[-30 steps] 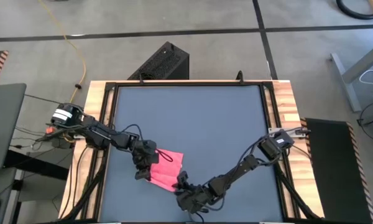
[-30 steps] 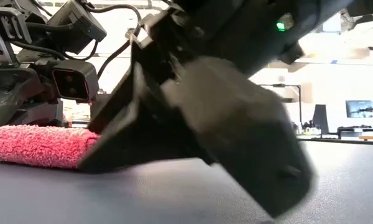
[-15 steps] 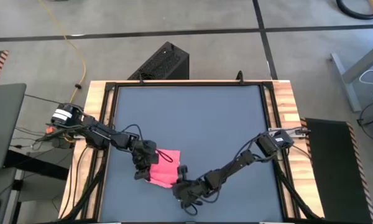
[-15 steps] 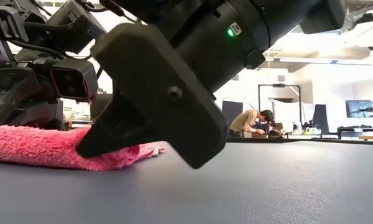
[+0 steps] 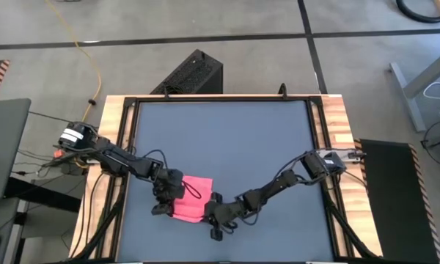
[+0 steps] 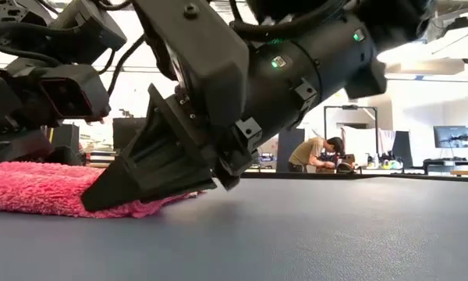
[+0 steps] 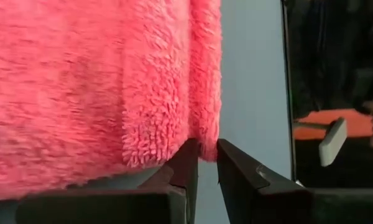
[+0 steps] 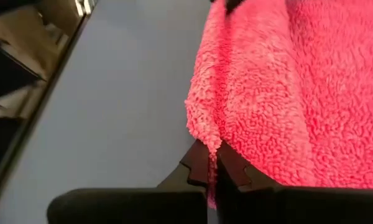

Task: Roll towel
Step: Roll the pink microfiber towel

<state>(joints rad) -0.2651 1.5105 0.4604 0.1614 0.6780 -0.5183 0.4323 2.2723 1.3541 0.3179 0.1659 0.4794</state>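
The bright pink towel (image 5: 192, 205) lies flat on the dark grey table (image 5: 235, 139), near the front edge and left of centre. My left gripper (image 5: 163, 204) is low at the towel's left side. In the left wrist view its fingers stand a little apart, with the towel's edge (image 7: 205, 148) between their tips. My right gripper (image 5: 214, 214) is at the towel's near right side and is shut on the cloth. In the low view it slants down onto the towel (image 6: 31, 191). My left gripper (image 7: 206, 167) has the towel's left edge between its fingertips (image 7: 188, 163), with table showing in the gap farther back. I cannot tell if the pads touch the cloth. My right gripper (image 8: 212, 167) pinches a thin edge of the towel (image 8: 205, 138) at its near right side. Its fingers (image 6: 125, 183) slant down from the table's right, and the towel stays on the table.
Bare tabletop (image 5: 264, 147) stretches toward the far and right sides. A wooden frame (image 5: 337, 147) borders the table. A black box (image 5: 194, 73) stands on the floor beyond the far edge. A person (image 6: 308, 152) leans forward far back in the room.
My right gripper has come down onto the towel's near right edge and has shut there. My left gripper has shifted a little toward the near left. The towel's far right corner has drawn inward, and the towel looks flatter in the low view.
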